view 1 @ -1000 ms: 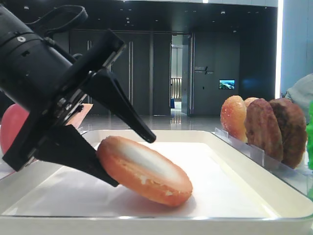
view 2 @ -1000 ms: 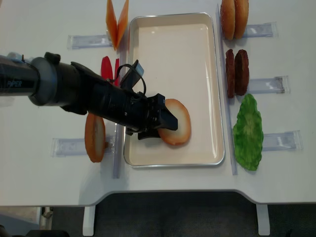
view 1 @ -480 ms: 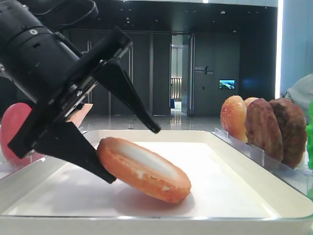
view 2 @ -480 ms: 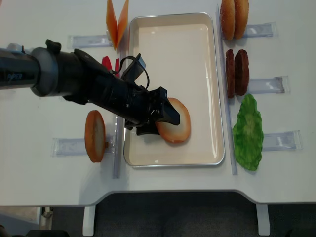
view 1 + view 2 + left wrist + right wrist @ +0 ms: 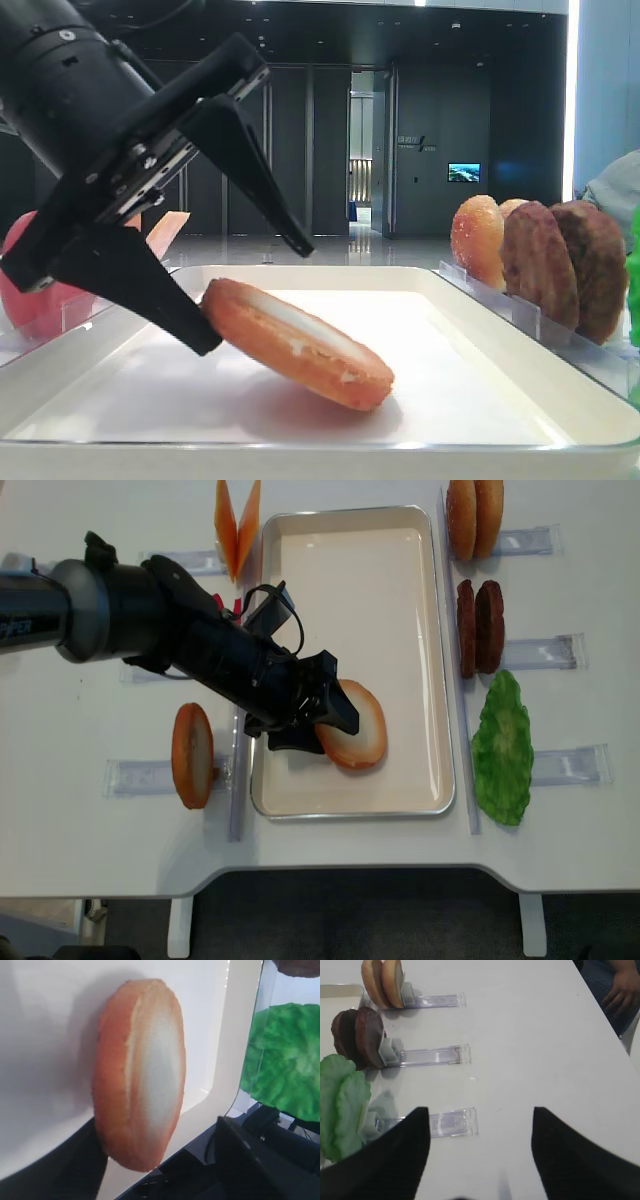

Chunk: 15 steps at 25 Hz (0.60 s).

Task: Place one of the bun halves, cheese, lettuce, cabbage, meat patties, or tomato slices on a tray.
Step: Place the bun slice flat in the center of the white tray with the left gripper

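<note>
Bun half [image 5: 298,345] lies inside the white tray [image 5: 520,350], tilted: its far-right edge rests on the tray floor while its left edge is propped up, apparently against the lower finger of the left gripper [image 5: 250,290]. From overhead the bun half [image 5: 352,738] sits toward the near end of the tray [image 5: 400,540], directly ahead of the left gripper [image 5: 322,712], whose arm reaches in across the tray's left rim, pointing right and slightly toward the near edge. The pale cut face is turned up and toward the upper finger.

Jaws stand spread wide, one finger above the bun half and clear of it, the other below at its raised rim; nothing is clamped. In the left wrist view the bun half [image 5: 140,1072] stands between the two dark fingers with open gaps visible on the upper side.

Judging from this, the coming move turns on backing the arm out leftward along its own line, so the lower finger slips from under the rim and the bun half drops flat.

The right gripper [image 5: 477,1140] hangs open over bare table, well away, beside the lettuce [image 5: 342,1102].
</note>
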Motion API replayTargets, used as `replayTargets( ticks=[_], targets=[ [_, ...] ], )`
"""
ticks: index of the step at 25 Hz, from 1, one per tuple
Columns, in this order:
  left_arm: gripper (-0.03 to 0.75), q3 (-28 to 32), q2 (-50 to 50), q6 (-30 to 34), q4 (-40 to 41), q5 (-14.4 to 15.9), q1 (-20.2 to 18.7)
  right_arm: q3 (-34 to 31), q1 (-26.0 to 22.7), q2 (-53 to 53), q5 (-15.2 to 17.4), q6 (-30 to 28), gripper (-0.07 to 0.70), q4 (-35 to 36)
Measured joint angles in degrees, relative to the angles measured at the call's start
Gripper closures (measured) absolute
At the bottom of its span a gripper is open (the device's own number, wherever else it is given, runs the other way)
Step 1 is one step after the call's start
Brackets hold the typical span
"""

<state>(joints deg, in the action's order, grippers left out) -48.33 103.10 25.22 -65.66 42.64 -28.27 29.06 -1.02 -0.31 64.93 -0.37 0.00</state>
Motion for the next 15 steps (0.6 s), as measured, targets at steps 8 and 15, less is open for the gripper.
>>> replayTargets(
  ticks=[8,15],
  targets=[
    [0.211,-1.0,-3.6,-8.1,8.8,0.2,0.0,0.0,0.0,0.0,0.0,0.0,0.199,0.0],
    [0.211,-1.1,-6.4,-13.9,15.2,1.4,0.0,0.0,0.0,0.0,0.0,0.0,0.199,0.0]
  ],
)
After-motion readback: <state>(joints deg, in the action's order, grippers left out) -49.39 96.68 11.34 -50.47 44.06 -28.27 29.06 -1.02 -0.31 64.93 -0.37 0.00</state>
